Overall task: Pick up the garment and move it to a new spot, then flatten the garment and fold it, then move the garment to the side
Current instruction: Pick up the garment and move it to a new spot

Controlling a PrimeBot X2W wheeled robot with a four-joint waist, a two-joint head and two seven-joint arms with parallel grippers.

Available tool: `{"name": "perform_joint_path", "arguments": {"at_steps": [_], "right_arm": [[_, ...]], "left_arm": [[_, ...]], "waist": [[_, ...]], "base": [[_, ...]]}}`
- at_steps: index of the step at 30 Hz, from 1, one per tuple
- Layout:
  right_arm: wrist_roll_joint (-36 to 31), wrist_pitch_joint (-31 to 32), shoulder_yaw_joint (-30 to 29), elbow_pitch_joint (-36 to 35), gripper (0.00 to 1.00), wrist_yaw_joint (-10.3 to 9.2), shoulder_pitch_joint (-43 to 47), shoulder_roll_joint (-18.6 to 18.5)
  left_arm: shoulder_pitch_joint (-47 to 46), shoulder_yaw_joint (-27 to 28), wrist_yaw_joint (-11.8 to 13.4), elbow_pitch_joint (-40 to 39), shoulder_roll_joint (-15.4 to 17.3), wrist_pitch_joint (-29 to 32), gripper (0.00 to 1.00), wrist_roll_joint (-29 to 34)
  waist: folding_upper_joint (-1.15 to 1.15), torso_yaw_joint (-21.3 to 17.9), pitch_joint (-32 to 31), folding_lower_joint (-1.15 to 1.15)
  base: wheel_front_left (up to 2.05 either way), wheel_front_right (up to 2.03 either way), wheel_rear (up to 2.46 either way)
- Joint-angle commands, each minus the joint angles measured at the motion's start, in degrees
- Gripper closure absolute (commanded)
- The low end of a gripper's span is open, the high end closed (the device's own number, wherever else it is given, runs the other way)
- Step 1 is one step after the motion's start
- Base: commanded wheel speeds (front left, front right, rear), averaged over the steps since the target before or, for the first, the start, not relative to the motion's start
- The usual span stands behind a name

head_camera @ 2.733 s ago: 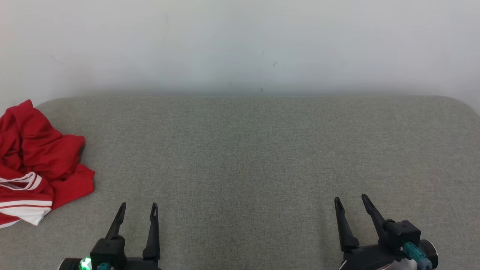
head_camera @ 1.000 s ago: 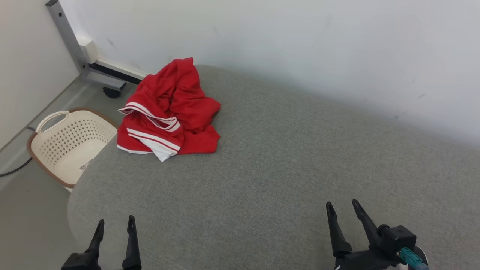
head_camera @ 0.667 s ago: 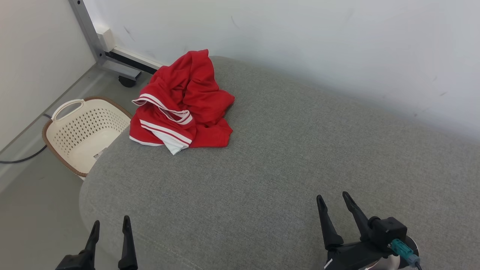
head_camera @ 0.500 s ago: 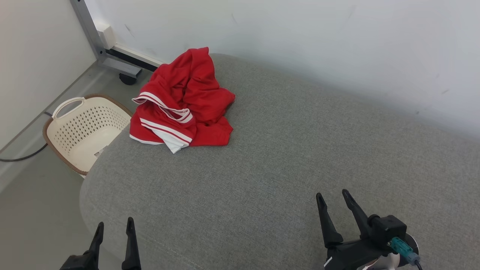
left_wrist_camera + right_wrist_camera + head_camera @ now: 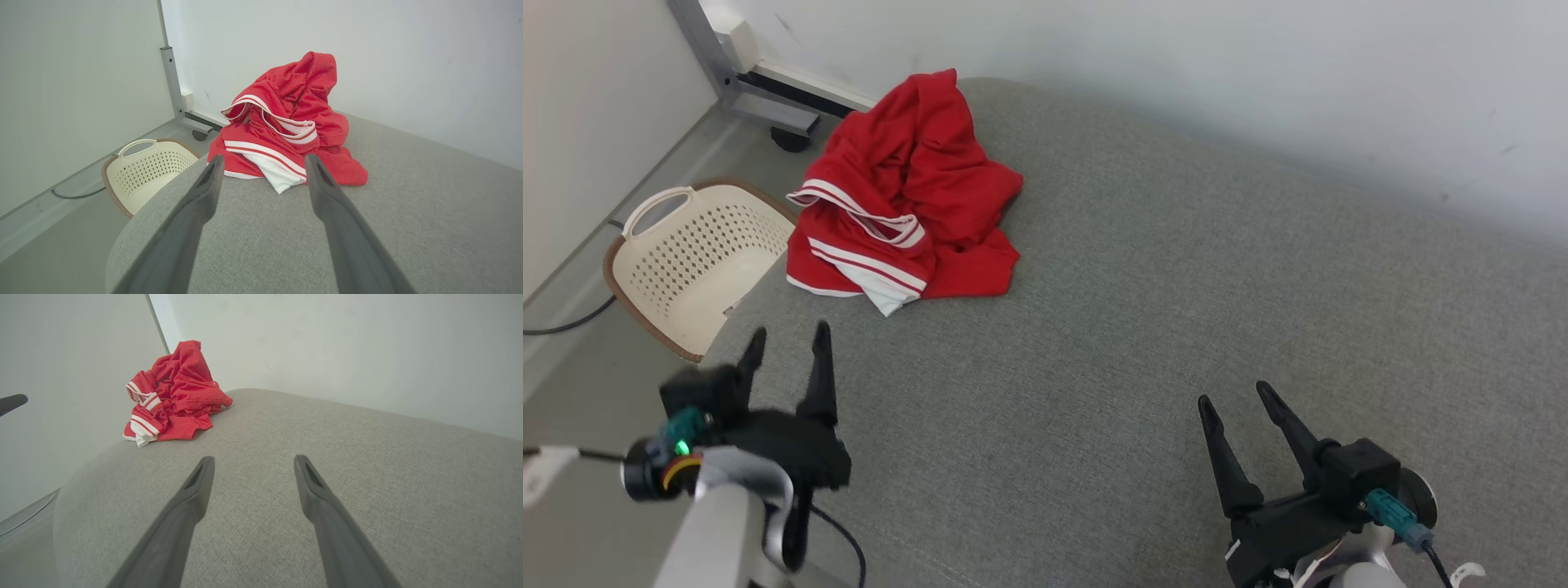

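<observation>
Head view is showing the left end effector (image 5: 790, 328) moved forward since half a second ago, forearm (image 5: 715, 523) now in frame, fingers apart, pointing toward the crumpled red garment (image 5: 907, 196); right end effector (image 5: 1234, 393) staying low right, fingers apart, empty; garment lying at the far left corner of the grey fabric table (image 5: 1143, 327); cream basket (image 5: 686, 245) sitting on the floor (image 5: 572, 384) beside it; white wall (image 5: 1176, 49) running behind.

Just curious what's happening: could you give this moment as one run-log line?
stage: pre-grasp | garment: crumpled on grey surface, untouched | left pincer: open, short of garment | right pincer: open, empty
</observation>
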Motion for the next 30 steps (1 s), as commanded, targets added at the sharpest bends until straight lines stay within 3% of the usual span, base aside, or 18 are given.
{"name": "perform_joint_path", "arguments": {"at_steps": [1,6,15,20,26,27,30], "right_arm": [[-0.8,1.2,1.22,-1.57,0.0,0.19,-1.37,-1.28],[-0.94,4.91,4.25,-7.15,0.0,0.19,-2.33,-4.43],[-1.42,9.98,4.07,-18.66,0.0,0.19,-1.2,-8.52],[-1.55,11.72,2.67,-24.04,0.0,0.19,0.66,-9.07],[-2.38,12.84,1.48,-28.36,0.0,0.19,2.72,-9.12],[-2.55,12.8,1.21,-29.15,0.0,0.19,3.03,-9.21],[-2.6,12.92,0.73,-29.71,0.0,0.19,3.11,-9.31]], "left_arm": [[-4.6,0.49,-0.43,2.21,1.02,1.73,0.0,-1.33],[-17.52,0.47,-0.71,8.6,4.55,8.24,0.0,-3.97],[-33.07,0.0,-0.7,16.24,11.4,18.45,0.0,-6.53],[-37.29,0.19,2.41,19.77,14.57,19.32,0.0,-5.09],[-38.49,1.1,5.35,23.51,16.03,20.58,0.0,-5.79],[-38.84,1.96,7.1,24.52,16.18,20.13,0.0,-6.24],[-39.35,2.59,8.88,25.46,16.37,18.64,0.0,-6.52]], "waist": [[0.0,-3.43,4.54,0.0],[0.0,-8.4,10.86,0.0],[0.0,-15.54,20.57,0.0],[0.0,-17.87,23.88,0.0],[0.0,-19.01,27.16,0.0],[0.0,-19.06,27.93,0.0],[0.0,-18.97,28.44,0.0]], "base": [[0.0,0.0,0.0],[0.0,0.0,0.0],[0.0,0.0,0.0],[0.0,0.0,0.0],[0.0,0.0,0.0],[0.0,0.0,0.0],[0.0,0.0,0.0]]}}
